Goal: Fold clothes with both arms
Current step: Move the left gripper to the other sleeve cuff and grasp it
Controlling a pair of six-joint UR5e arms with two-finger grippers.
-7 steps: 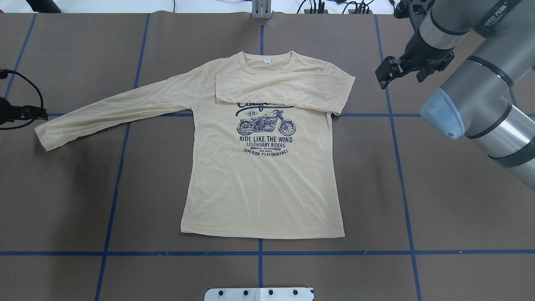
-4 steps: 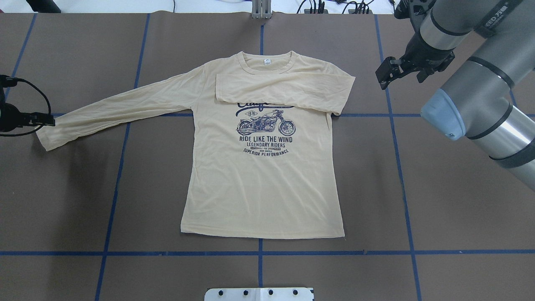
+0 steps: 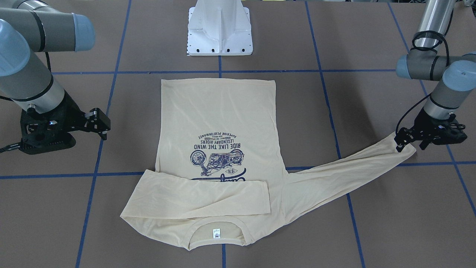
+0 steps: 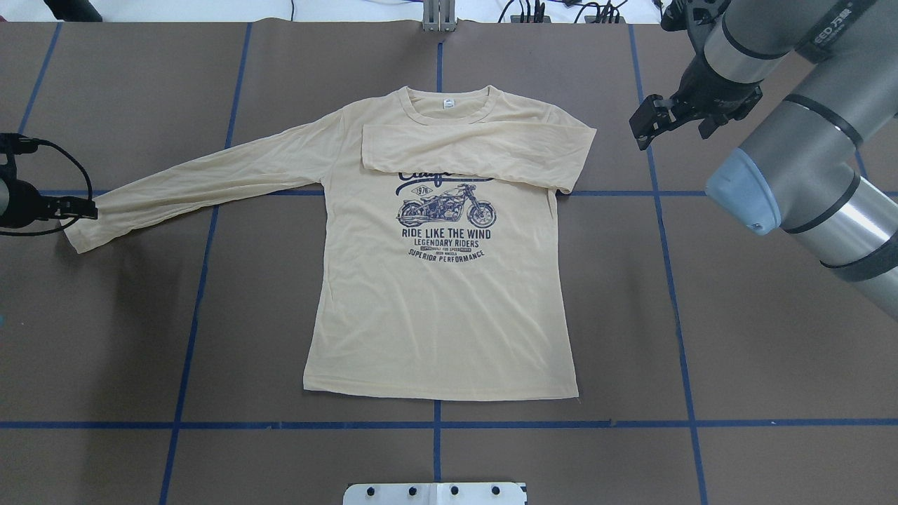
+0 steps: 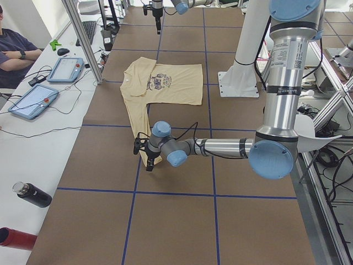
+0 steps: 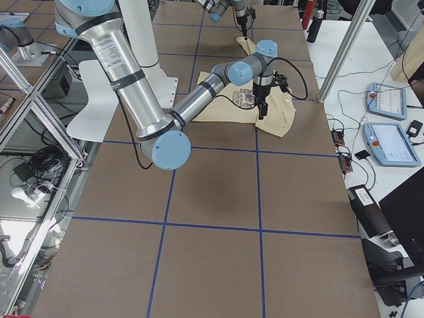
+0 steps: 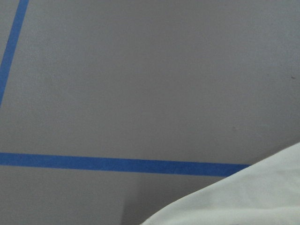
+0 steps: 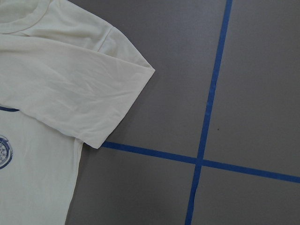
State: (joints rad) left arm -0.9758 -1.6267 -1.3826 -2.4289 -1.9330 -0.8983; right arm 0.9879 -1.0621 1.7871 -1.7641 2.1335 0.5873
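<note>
The cream-yellow shirt (image 4: 442, 294) lies flat and print-up on the brown table; it also shows in the front view (image 3: 219, 123). One sleeve (image 4: 484, 151) is folded across the chest, covering the top of the navy print. The other sleeve (image 4: 210, 179) stretches out to the left. My left gripper (image 4: 91, 208) is down at the far corner of that sleeve's cuff (image 3: 407, 149); its jaws are open. My right gripper (image 4: 640, 130) hovers open and empty just beyond the folded shoulder. The left wrist view shows only a corner of cloth (image 7: 243, 197).
Blue tape lines (image 4: 435, 424) grid the table. The white pedestal base (image 3: 220, 28) stands behind the shirt's hem. Tablets (image 5: 30, 99) and bottles (image 5: 33, 196) lie on a side bench off the mat. A seated person (image 5: 14, 49) is beside it.
My left gripper has moved right onto the cuff of the outstretched sleeve, and the cuff's end has not moved. My right gripper has barely moved.
</note>
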